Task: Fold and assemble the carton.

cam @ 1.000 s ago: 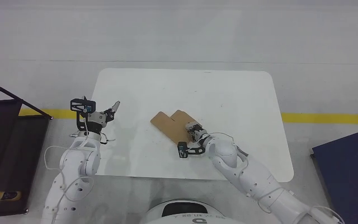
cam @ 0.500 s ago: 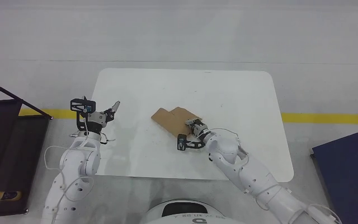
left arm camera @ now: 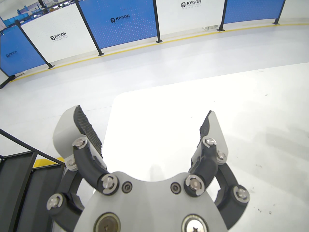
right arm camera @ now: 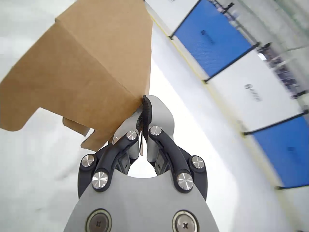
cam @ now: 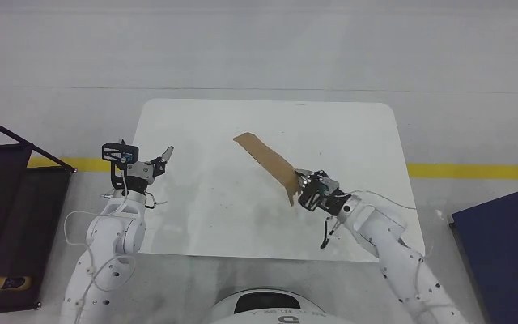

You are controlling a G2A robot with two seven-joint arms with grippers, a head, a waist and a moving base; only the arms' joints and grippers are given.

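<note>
right gripper (right arm camera: 144,108) is clamped on the near end of the flattened carton (cam: 265,155), held edge-up over mid table (cam: 202,219) (clear of the surface, I think); long axis runs from the pinch toward the far left; left gripper (left arm camera: 144,124) gapes empty, well apart at the table's left edge

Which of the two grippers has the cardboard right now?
The right gripper: its jaws are shut on an edge of the flattened brown cardboard carton. The left gripper is open and empty.
</note>
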